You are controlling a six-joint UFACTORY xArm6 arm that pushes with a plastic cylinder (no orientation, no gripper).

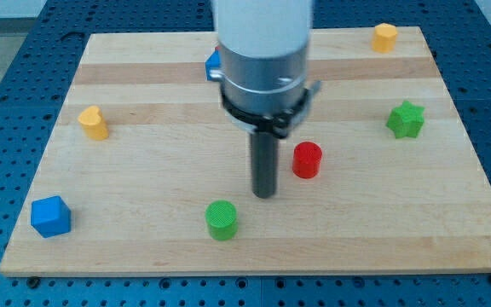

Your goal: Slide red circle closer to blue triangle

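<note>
The red circle (307, 159) stands on the wooden board (143, 170) a little right of centre. My tip (265, 194) is on the board just left of and slightly below the red circle, with a small gap between them. A blue block (213, 65), most likely the blue triangle, peeks out at the view's top behind the arm's white and grey body (262, 60); most of it is hidden.
A green circle (222, 220) sits below my tip. A blue cube (50, 216) is at the bottom left. A yellow heart-like block (95, 123) is at the left. A green star (406, 119) is at the right. A yellow block (384, 37) is at the top right.
</note>
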